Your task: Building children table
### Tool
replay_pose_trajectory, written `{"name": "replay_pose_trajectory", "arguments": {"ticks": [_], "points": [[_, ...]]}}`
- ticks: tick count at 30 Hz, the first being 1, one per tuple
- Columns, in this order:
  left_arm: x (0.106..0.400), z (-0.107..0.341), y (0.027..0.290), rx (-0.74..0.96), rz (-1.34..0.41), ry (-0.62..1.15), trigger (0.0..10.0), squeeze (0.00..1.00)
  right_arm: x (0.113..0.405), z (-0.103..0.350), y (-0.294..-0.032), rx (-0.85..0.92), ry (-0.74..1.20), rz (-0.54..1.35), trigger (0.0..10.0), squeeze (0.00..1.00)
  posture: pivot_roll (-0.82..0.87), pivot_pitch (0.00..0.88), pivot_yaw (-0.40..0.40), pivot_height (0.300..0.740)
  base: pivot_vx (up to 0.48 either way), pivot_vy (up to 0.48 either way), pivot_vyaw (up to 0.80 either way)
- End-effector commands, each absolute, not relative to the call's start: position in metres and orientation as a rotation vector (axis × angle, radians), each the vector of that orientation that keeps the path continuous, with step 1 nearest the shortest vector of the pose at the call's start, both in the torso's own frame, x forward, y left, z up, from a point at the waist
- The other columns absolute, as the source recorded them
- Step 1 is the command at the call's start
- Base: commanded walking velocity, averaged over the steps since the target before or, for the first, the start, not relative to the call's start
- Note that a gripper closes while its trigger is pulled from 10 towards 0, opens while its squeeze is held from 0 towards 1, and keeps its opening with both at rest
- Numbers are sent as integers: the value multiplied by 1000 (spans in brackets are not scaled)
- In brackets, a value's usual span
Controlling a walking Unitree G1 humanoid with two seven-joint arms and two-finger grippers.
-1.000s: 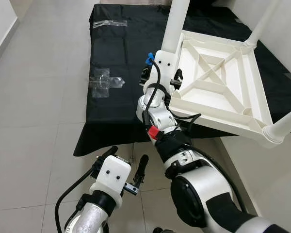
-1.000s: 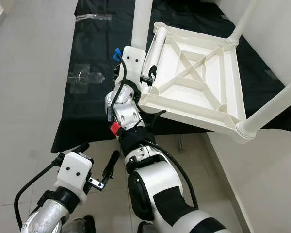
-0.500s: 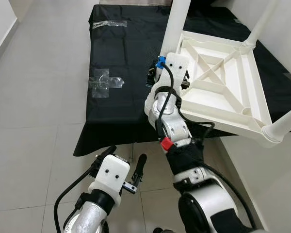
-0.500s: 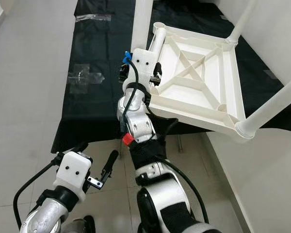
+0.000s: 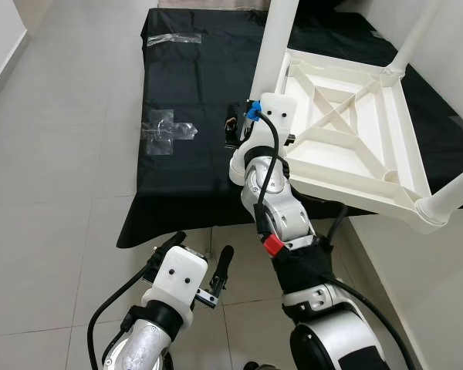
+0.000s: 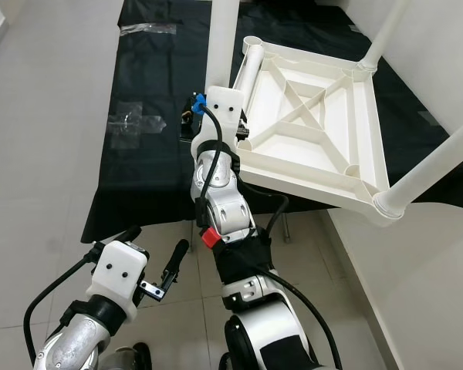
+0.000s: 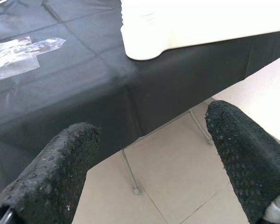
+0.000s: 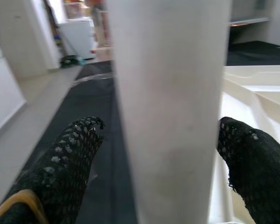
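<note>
The white plastic kids' table (image 5: 363, 146) is flipped upside down on a black cloth-covered table (image 5: 185, 85), ribbed underside up, round white legs sticking upward. The right gripper (image 8: 165, 163) sits at the near-corner white leg (image 5: 274, 42), fingers (image 8: 67, 158) spread wide on either side of it; can't tell if the pads actually touch. The left gripper (image 5: 201, 266) hangs high over the tiled floor (image 5: 54, 216), wide open, holding nothing. Clear tape is stuck on the cloth nearby.
</note>
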State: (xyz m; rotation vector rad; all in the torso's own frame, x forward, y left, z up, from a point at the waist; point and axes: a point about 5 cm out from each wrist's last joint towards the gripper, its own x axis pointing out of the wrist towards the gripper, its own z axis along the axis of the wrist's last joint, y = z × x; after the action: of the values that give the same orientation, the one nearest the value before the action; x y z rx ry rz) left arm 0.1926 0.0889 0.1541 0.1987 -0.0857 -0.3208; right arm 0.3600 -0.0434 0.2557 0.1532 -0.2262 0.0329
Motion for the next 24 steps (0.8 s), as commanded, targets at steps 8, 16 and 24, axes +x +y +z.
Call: {"name": "replay_pose_trajectory", "arguments": {"ticks": [8,16,24], "points": [[193,149,90,206,-320,-70,10000,0,340,232,-38,165,-157,127,10000,0,70,200,-81,740,0,0,0],[193,149,91,209,-319,-71,10000,0,333,221,-55,119,-131,133,10000,0,68,199,-79,740,0,0,0],[193,149,91,209,-316,-75,10000,0,322,212,-72,105,-116,153,10000,0,64,187,-75,740,0,0,0]]}}
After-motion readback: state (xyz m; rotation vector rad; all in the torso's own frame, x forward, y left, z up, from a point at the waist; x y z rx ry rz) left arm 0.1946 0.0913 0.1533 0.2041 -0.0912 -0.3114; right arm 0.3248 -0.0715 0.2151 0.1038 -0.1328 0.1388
